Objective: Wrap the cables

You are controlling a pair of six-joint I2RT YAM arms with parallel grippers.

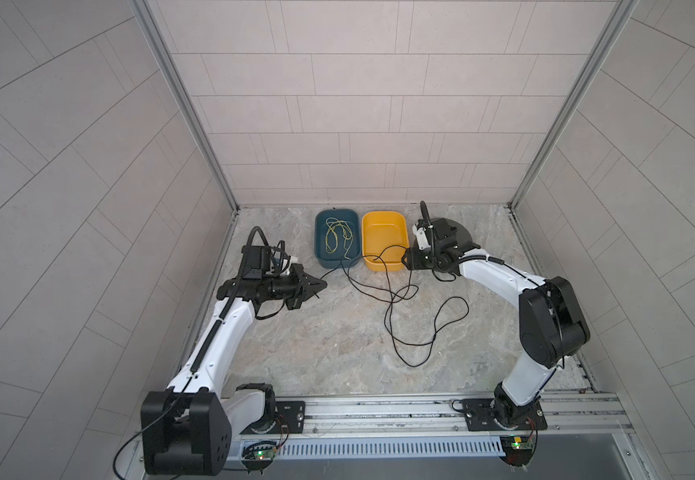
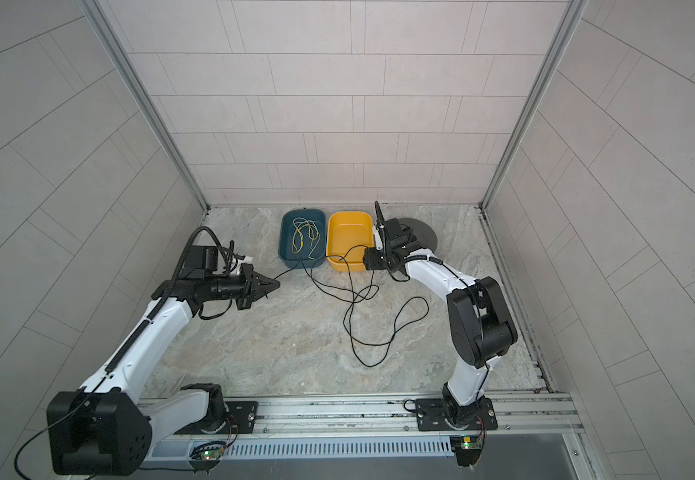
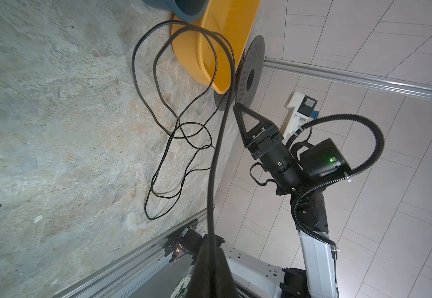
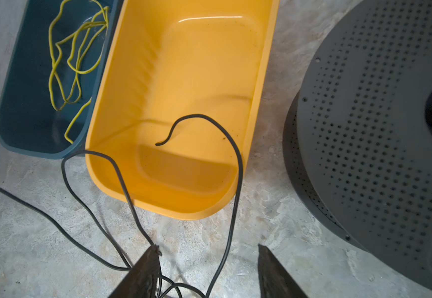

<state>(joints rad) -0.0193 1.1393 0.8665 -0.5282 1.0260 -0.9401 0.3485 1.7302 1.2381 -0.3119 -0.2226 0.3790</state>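
The left gripper [image 1: 321, 286] is clamping shut on the black cable [image 3: 211, 167], which is trailing from its tips in loose, tangled loops across the table [image 1: 337, 353]. The right gripper [image 4: 207, 247] is hanging with jaws apart. One strand is passing between them, and the free end is lying in the yellow tub [image 4: 197, 64] just ahead. Wrapping is looking barely begun, with no coil formed.

Pale tiled walls [image 1: 358, 104] close in on three sides — metal posts [image 1: 185, 104] at the corners, a mottled stone floor [image 1: 316, 353] below.
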